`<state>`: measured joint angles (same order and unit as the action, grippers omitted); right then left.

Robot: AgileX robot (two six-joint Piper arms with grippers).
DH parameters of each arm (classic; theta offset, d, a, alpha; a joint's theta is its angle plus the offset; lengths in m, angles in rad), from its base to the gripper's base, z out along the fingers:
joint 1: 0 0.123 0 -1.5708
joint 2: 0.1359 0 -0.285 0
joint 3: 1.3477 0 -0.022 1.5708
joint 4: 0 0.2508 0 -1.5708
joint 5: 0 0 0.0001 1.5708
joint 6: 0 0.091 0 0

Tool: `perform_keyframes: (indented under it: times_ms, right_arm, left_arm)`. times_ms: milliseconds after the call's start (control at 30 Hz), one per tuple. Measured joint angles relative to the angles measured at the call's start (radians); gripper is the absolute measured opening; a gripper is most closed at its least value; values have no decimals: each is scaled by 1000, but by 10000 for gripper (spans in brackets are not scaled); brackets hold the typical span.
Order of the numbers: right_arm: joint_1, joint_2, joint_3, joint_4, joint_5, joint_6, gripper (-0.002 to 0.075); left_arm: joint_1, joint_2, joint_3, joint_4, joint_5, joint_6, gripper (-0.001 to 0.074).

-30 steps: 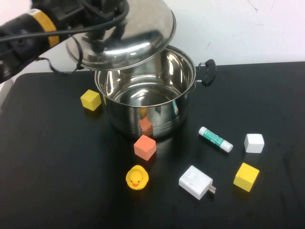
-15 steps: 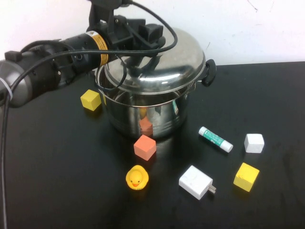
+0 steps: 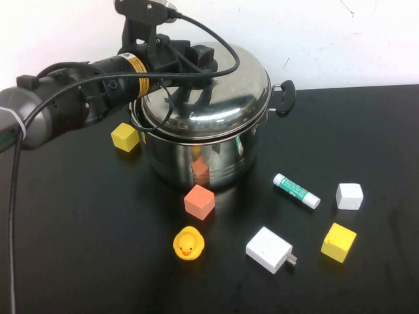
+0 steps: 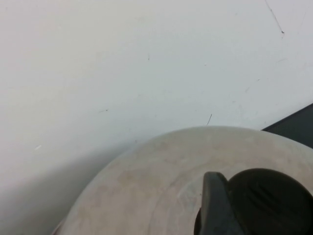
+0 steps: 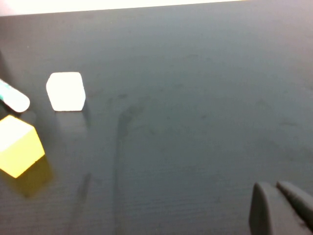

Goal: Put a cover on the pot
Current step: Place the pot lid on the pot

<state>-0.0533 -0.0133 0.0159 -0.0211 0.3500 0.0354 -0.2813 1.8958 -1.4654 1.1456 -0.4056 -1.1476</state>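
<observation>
Pot (image 3: 196, 154): stands toward the worktop's far edge, left of centre.
Lid (image 3: 226, 88): resting on the rim, seemingly slightly tilted.
Left gripper (image 3: 190, 78): clamped on the lid's knob (image 4: 266, 196); I'd level it before letting go.
Right gripper (image 5: 281, 205): fingertips together, low near the right edge.
Change: a second ago the lid hung tilted above; now it's down.
</observation>
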Motion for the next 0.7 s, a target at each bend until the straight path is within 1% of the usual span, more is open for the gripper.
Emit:
perform_keyframes:
  times_ms: [467,700]
  right_arm:
    - [0,0,0,0,0,0,-2]
    - [0,0,0,0,0,0,-2]
  left_arm:
    - [0,-6,0,82,28,-1,335]
    - [0,-6,0,92,32,-79,335]
